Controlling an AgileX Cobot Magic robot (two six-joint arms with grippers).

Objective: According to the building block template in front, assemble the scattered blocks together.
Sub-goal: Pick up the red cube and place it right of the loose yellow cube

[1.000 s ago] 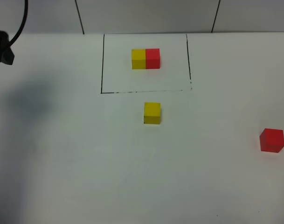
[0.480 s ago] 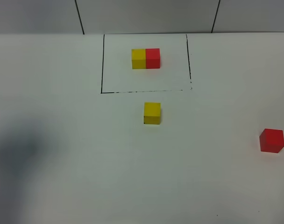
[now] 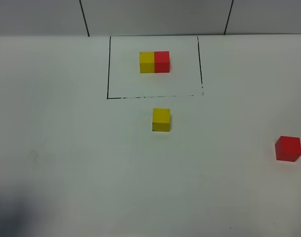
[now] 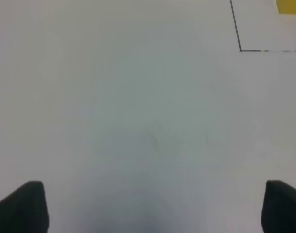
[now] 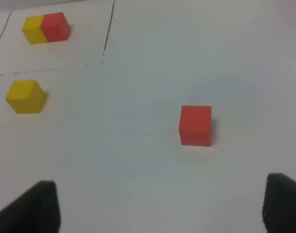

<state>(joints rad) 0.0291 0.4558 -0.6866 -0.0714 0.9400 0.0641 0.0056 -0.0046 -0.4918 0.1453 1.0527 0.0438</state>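
The building block template [image 3: 154,62], a yellow and red bar, lies inside a black drawn rectangle at the back of the table. The loose yellow cube [image 3: 161,120] sits just in front of that rectangle. The loose red cube [image 3: 288,148] rests far right. Neither gripper shows in the high view. My left gripper [image 4: 152,213] is open over bare table, with the rectangle's corner and the template's yellow end [image 4: 289,6] at the frame edge. My right gripper [image 5: 160,213] is open and empty, short of the red cube [image 5: 195,125]; the yellow cube [image 5: 25,96] and template [image 5: 45,28] lie beyond.
The white table [image 3: 81,158] carries only the drawn rectangle and the blocks. A grey wall with dark seams [image 3: 84,17] runs along the back. A dim shadow [image 3: 12,217] lies in the table's near left corner.
The left arm, seen at the far left edge a second ago, has left the high view. Its shadow slid toward the near left corner. The blocks have not moved.
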